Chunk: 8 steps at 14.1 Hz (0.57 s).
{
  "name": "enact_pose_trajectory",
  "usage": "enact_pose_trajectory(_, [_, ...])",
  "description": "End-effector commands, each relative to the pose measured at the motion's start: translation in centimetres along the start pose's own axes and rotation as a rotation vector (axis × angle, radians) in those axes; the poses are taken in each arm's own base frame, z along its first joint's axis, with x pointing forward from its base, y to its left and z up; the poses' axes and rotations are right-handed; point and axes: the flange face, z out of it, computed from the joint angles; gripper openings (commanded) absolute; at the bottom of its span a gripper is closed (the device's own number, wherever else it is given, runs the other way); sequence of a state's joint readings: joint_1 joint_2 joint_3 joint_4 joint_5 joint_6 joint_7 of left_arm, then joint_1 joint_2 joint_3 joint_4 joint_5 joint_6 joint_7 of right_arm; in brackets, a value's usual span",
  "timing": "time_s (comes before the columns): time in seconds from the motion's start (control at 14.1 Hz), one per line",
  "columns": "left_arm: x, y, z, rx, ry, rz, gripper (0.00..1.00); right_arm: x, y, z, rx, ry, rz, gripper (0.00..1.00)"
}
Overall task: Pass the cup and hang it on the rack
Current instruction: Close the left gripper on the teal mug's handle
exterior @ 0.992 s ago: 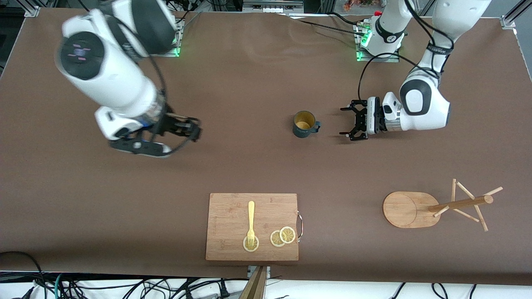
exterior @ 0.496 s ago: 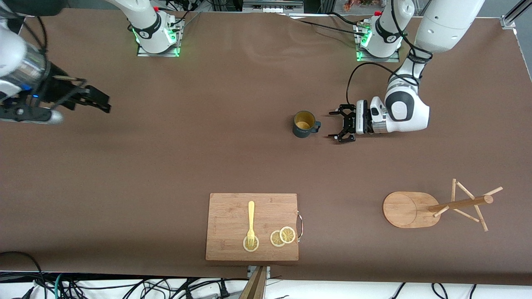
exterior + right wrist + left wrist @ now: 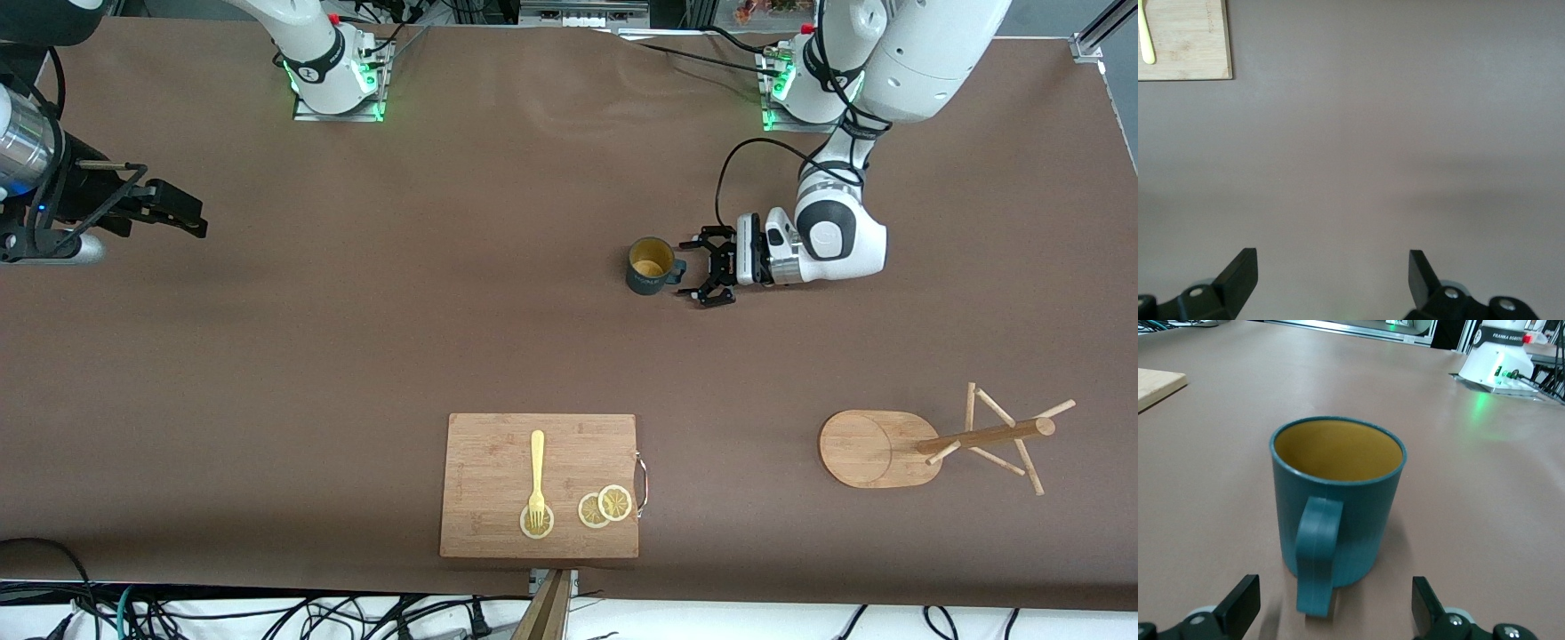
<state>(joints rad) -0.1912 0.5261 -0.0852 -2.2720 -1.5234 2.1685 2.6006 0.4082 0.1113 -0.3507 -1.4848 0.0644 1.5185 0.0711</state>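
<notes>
The left gripper (image 3: 696, 267) sat low by the table, fingers spread wide, just beside the cup's handle and not touching it. The cup (image 3: 650, 265) stood upright on the table (image 3: 444, 311), its handle (image 3: 1317, 553) turned toward that gripper. The rack (image 3: 933, 440) lay well nearer the front camera than the cup, toward the left arm's end. The right gripper (image 3: 178, 213) waited with parted fingers, well apart from the cup, over the right arm's end.

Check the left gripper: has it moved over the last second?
Yes. The left gripper, open, has closed in on the cup, which stands where it did; its fingertips now sit right by the handle.
</notes>
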Motion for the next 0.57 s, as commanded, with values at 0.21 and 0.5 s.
enact_pose_trajectory(0.21, [0.0, 0.3, 1.9, 0.035, 0.012, 0.016, 1.00, -0.2, 1.0, 0.3, -0.011, -0.013, -0.019, 1.00])
enact_pose_trajectory(0.5, [-0.4, 1.0, 2.1, 0.025, 0.011, 0.004, 1.00, -0.3, 1.7, -0.1, -0.011, -0.010, -0.056, 1.00])
